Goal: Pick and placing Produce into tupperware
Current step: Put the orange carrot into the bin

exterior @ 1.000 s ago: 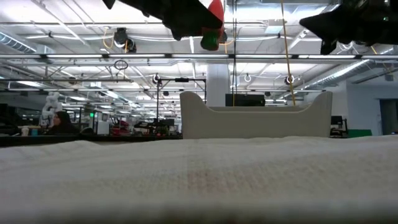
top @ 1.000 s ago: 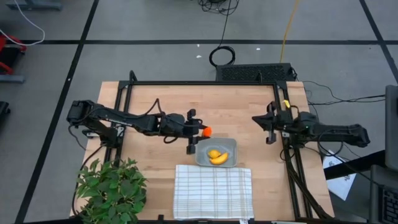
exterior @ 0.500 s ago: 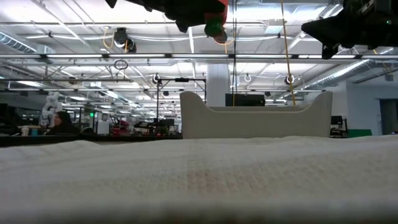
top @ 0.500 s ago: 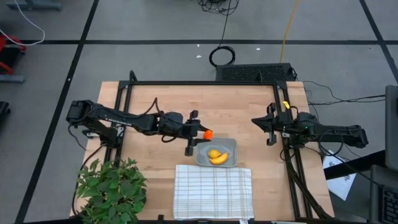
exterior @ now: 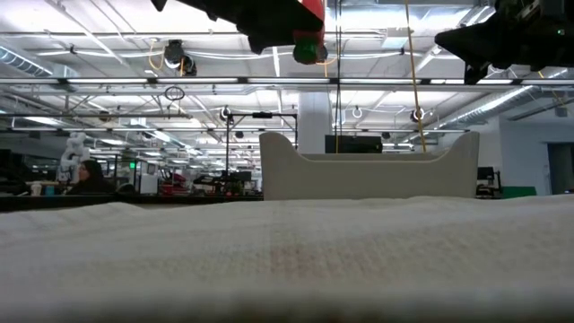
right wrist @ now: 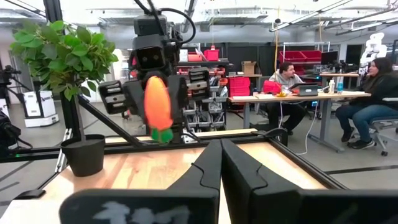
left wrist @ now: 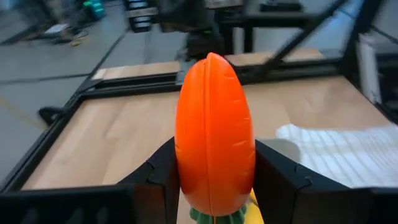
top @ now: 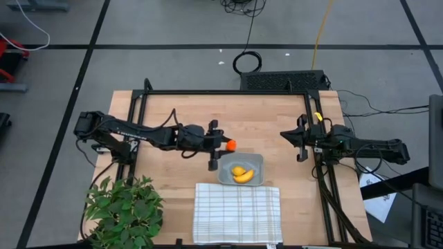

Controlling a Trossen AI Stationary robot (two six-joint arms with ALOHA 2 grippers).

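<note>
My left gripper point(top: 224, 146) hovers above the table beside the tupperware's far left corner, shut on the orange carrot point(top: 231, 144). The carrot point(right wrist: 157, 102) stands upright, green top point(exterior: 309, 48) pointing down. The tupperware point(top: 253, 161), a translucent grey square, sits on the wood just beyond the cloth; its wall point(exterior: 368, 170) shows in the low view. The yellow banana point(top: 243, 176) and the smaller lemon-like lump point(top: 238, 170) lie inside it. My right gripper point(top: 298, 142) waits, shut, near the table's right rail, high above the table, touching nothing. My left gripper pinches the carrot's thick orange body point(left wrist: 214, 186), just above the green top, between its two fingers point(left wrist: 163, 180), one on each side. The fingers come level from the table's left and lie across the carrot. The carrot is lifted clear, tip up.
A white checked cloth point(top: 237, 213) lies at the near edge, just in front of the tupperware. A leafy potted plant point(top: 124, 206) stands at the near left corner. Black frame rails point(top: 221, 92) run along the far and side edges. Bare wood lies between the arms.
My left gripper, still shut on the carrot, has barely moved. The tupperware and its contents have stayed put.
</note>
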